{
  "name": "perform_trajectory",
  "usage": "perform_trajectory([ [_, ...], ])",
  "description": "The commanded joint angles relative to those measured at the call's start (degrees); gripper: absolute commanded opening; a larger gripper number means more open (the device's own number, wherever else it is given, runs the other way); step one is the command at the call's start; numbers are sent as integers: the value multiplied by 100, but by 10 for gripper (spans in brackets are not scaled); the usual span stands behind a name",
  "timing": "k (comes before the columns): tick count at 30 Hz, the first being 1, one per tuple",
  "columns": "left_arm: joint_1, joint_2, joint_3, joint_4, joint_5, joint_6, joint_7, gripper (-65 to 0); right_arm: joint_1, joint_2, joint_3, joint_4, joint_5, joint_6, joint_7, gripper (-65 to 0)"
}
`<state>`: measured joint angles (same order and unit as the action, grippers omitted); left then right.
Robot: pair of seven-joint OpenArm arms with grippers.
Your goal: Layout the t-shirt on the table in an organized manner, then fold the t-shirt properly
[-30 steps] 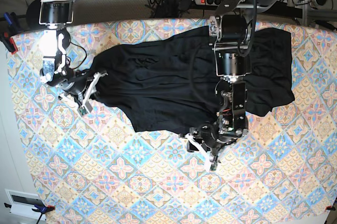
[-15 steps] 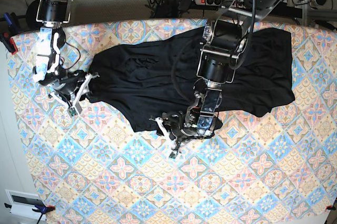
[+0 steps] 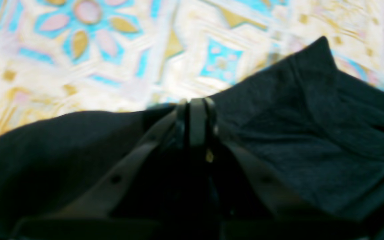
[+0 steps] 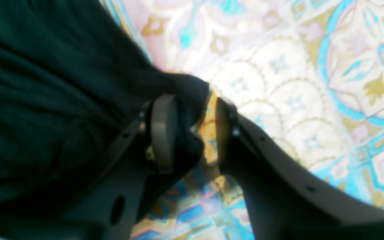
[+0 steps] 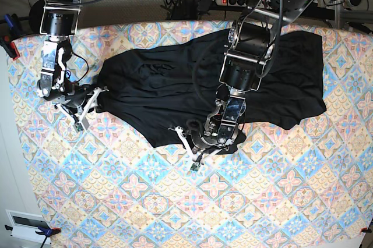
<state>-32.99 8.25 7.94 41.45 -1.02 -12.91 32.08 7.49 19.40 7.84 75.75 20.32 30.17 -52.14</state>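
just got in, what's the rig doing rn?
Two arms are working a black t-shirt that lies crumpled across the patterned table, not yet laid flat. The left gripper has its jaws shut on the shirt's lower edge. The right gripper is at the shirt's far end, jaws apart, with a bit of fabric between them. No fold is made yet.
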Motion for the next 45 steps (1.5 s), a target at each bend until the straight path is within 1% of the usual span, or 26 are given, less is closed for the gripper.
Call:
perform_trajectory([
  [1,-204,23,1,105,-17,143,-179,-646,109,78,-102,78,65,29,84,-485],
  [2,-204,23,1,105,-17,293,-302,-645,109,78,-155,78,56,29,84,-512],
  [5,-213,14,-8,97,-8,741,-636,-647,109,78,-120,25,56,29,93,-622],
  [6,-213,-21,-8,97,-8,917,-680,-647,109,78,-76,-45,56,29,93,-644],
  [8,-213,-38,-8,97,-8,1198,-706,-647,109,78,3,-124,56,29,93,-637],
  [11,-213,-47,-8,97,-26,1260,-662,-646,65,95,144,-62,56,29,49,-629],
  [12,-213,-47,10,97,-17,1260,-601,-646,38,192,126,-27,74,29,40,-628],
  [14,-204,-47,19,97,-8,1260,-293,-645,-94,306,100,113,74,29,40,-628],
  [17,-204,-161,27,97,-17,1260,-100,-643,-305,315,100,324,74,29,40,-628],
  [19,-195,-232,36,105,-43,1251,-21,-627,-437,315,100,500,74,29,40,-628],
  [22,-195,-249,36,105,-17,1251,111,-582,-612,315,100,755,74,29,-74,-627],
  [23,-195,-311,36,105,-17,1251,138,-569,-630,315,109,852,74,29,-109,-625],
  [26,-186,-355,36,105,-52,1251,146,-543,-630,315,144,1195,74,29,-118,-589],
  [28,-186,-355,36,97,-52,1251,146,-535,-630,315,249,1335,74,29,-118,-551],
  [31,-186,-355,36,97,-52,1251,146,-531,-595,315,592,1291,74,29,-118,-477],
  [34,-186,-337,36,97,-52,1251,146,-531,-577,315,548,1107,74,29,-118,-429],
  [38,-186,-328,36,97,-61,1251,146,-531,-568,315,513,676,74,29,-83,-404],
  [42,-186,-328,36,97,-61,1251,146,-530,-269,315,513,535,74,38,-74,-392],
  [43,-186,-337,36,105,-61,1251,155,-527,-217,315,513,535,74,38,-74,-390],
  [45,-142,-346,36,114,-70,1251,155,-499,-111,315,504,535,74,38,-83,-390],
])
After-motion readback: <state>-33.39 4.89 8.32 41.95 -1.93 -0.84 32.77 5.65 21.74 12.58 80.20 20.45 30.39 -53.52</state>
